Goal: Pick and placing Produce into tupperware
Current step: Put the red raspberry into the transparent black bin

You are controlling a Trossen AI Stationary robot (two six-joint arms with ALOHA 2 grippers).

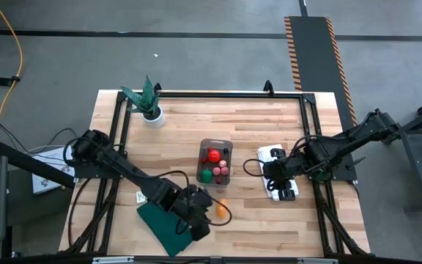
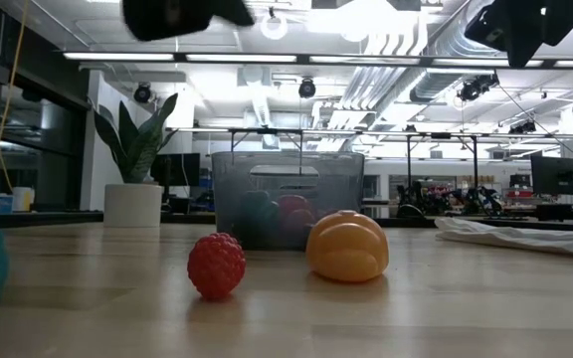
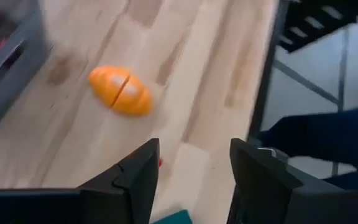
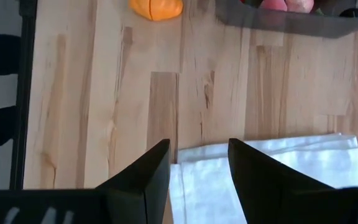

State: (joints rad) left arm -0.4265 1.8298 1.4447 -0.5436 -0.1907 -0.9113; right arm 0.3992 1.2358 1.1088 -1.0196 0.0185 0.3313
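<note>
Your tupperware (image 1: 215,144) at counter (image 1: 255,125) centre already holds red ball, green round piece, pink pieces. Orange piece (image 1: 221,208) and red berry (image 2: 216,266) lie outside on bare counter, near its front wall. Your left pincer (image 1: 201,227) hovers close by orange piece, fingers apart, empty. Right pincer (image 1: 269,178) waits over white cloth (image 1: 278,187), fingers apart, empty. Judgement: well past halfway; two pieces left.

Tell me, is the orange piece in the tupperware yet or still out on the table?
Out. The orange piece lies on the bare wood beside the tupperware, apart from it, with a red berry next to it.
</note>
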